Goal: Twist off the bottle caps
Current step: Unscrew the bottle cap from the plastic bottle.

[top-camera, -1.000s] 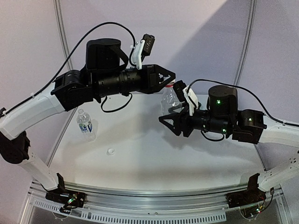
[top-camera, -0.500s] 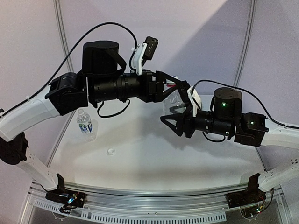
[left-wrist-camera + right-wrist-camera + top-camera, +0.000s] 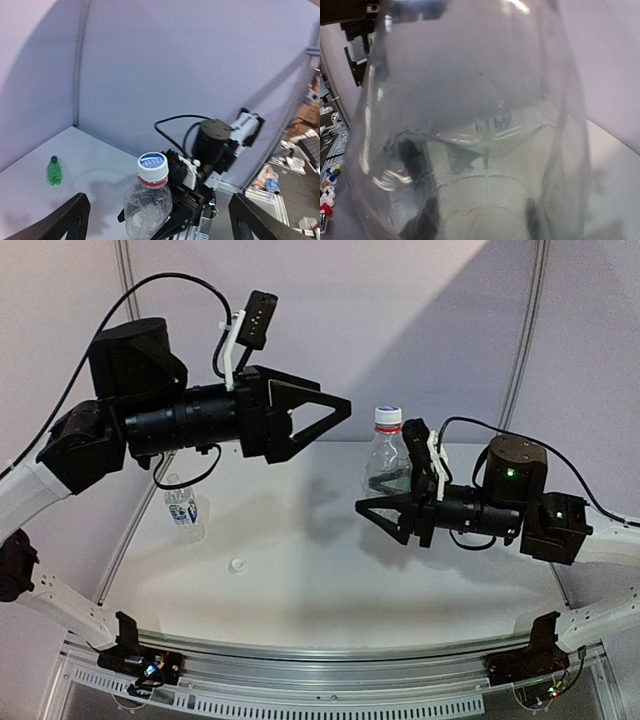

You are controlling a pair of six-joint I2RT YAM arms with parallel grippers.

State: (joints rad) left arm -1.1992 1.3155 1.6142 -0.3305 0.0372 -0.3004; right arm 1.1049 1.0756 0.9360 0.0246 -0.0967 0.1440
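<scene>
The right claw (image 3: 388,498) is closed on the lower body of the unlabelled clear bottle (image 3: 386,455) and holds it upright in the air above the white tabletop (image 3: 300,540), near its right rear part. In the right wrist view the bottle's transparent wall fills nearly the whole picture, so the fingers themselves cannot be made out there. The bottle's white cap (image 3: 387,418), with a blue print on top and a red ring below it, is still on the neck.

The left claw (image 3: 322,420) is spread wide and grips nothing. It hangs raised to the left of the cap, apart from it and roughly level with it. In the left wrist view its two black fingers (image 3: 74,214) stand at either lower corner, with the capped bottle between and beyond them.

A blue-and-white labelled bottle (image 3: 182,506) stands on the left side of the tabletop. A loose white cap (image 3: 237,564) lies in front of it. The green bottle (image 3: 54,171) stands well apart, near the back wall.
</scene>
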